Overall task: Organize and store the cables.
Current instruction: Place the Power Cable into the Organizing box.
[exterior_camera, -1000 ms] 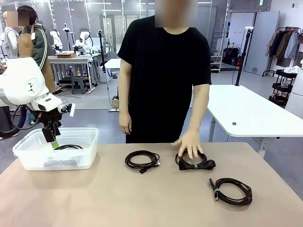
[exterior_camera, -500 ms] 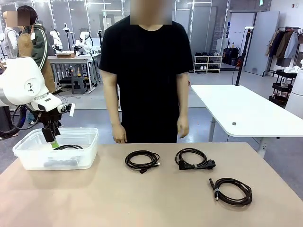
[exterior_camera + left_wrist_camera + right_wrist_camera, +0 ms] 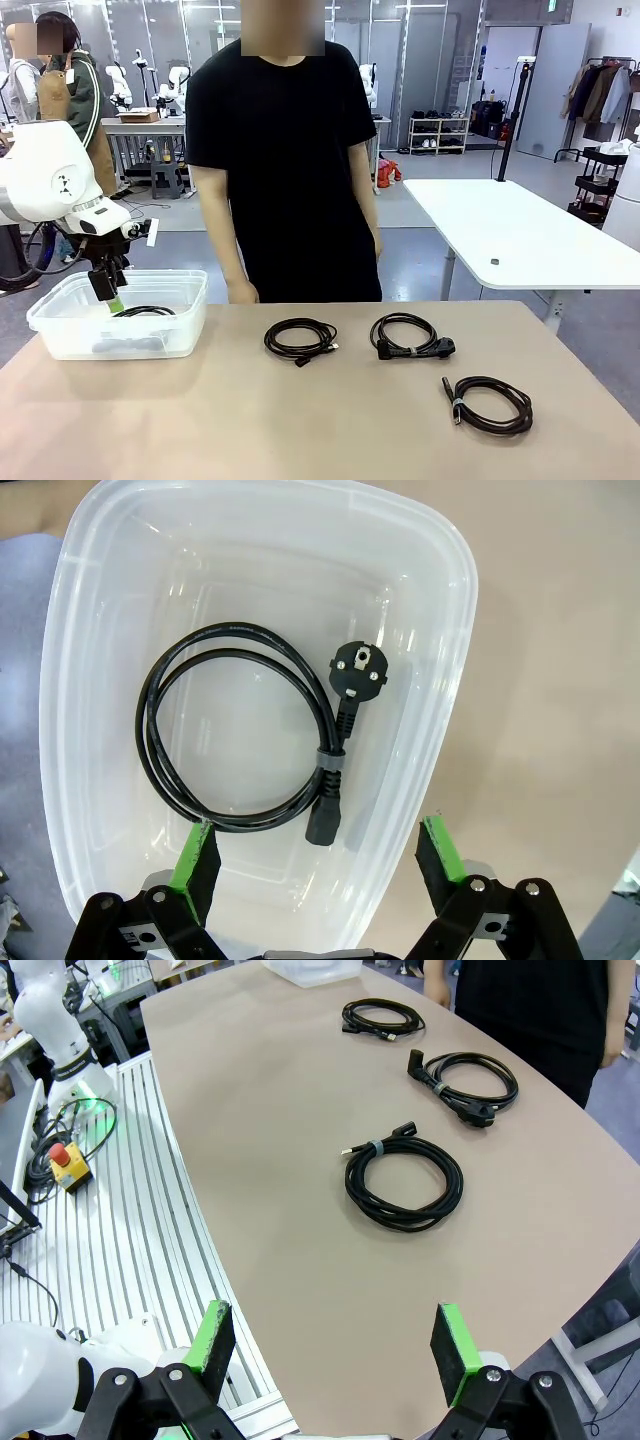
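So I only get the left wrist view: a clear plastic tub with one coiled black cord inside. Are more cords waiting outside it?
Observer: Yes, three coiled black cords lie on the tan table: a left one, a middle one with a chunky plug, a right one.
Operator: Anyone near them?
Observer: A person in a black T-shirt stands at the far edge, hands off them.
Operator: And the other arm?
Observer: The right gripper hangs open and empty over the table's edge.

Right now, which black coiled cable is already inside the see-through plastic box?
The coiled black cable with the round two-pin plug: it lies inside the clear plastic tub. The other three black coiled cables lie out on the tan table.
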`<state>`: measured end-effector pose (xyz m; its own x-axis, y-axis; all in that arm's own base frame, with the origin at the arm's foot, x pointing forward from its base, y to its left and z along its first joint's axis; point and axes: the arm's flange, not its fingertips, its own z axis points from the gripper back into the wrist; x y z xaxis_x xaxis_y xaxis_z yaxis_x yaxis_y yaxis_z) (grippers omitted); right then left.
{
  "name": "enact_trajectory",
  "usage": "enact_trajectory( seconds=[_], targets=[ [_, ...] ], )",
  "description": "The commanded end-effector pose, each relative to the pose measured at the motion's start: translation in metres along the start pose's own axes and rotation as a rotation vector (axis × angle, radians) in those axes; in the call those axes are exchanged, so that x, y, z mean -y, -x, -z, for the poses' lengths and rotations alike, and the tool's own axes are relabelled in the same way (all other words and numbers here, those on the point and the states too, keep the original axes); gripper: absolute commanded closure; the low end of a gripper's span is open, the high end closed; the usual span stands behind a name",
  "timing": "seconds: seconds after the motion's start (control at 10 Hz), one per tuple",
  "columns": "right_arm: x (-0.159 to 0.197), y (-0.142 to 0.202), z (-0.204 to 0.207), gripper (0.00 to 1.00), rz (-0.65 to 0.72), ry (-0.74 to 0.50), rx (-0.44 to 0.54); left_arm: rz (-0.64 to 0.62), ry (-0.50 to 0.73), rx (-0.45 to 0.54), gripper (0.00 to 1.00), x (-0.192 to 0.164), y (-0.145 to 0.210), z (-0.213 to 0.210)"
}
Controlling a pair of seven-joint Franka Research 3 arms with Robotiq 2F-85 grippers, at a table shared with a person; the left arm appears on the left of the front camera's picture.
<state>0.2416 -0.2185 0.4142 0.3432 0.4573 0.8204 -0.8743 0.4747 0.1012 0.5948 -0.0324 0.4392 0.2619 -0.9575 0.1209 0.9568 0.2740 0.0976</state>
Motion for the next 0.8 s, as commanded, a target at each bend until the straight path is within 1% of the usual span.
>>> enact_trajectory(
  seconds=[0.0,0.2,0.3,0.4,0.5,0.6,0.7],
  targets=[
    [0.001,0.001,-0.002,0.00,-0.018,0.001,0.015,-0.005,-0.011,0.003,0.00,-0.002,0.001,0.000],
    [0.001,0.001,-0.002,0.00,-0.018,0.001,0.015,0.000,0.000,0.000,0.00,0.000,0.000,0.000],
    [0.001,0.001,-0.002,0.00,-0.018,0.001,0.015,-0.006,-0.036,0.055,0.00,0.011,0.000,-0.021],
    [0.001,0.001,-0.002,0.00,-0.018,0.001,0.015,-0.063,-0.066,0.101,0.00,0.031,0.014,-0.040],
    [0.001,0.001,-0.002,0.00,-0.018,0.001,0.015,-0.121,-0.050,0.190,0.00,0.050,0.029,-0.053],
    [0.001,0.001,-0.002,0.00,-0.018,0.001,0.015,-0.108,-0.035,0.280,0.00,0.073,0.044,-0.065],
    [0.001,0.001,-0.002,0.00,-0.018,0.001,0.015,-0.098,-0.024,0.341,0.00,0.096,0.060,-0.074]
  ],
)
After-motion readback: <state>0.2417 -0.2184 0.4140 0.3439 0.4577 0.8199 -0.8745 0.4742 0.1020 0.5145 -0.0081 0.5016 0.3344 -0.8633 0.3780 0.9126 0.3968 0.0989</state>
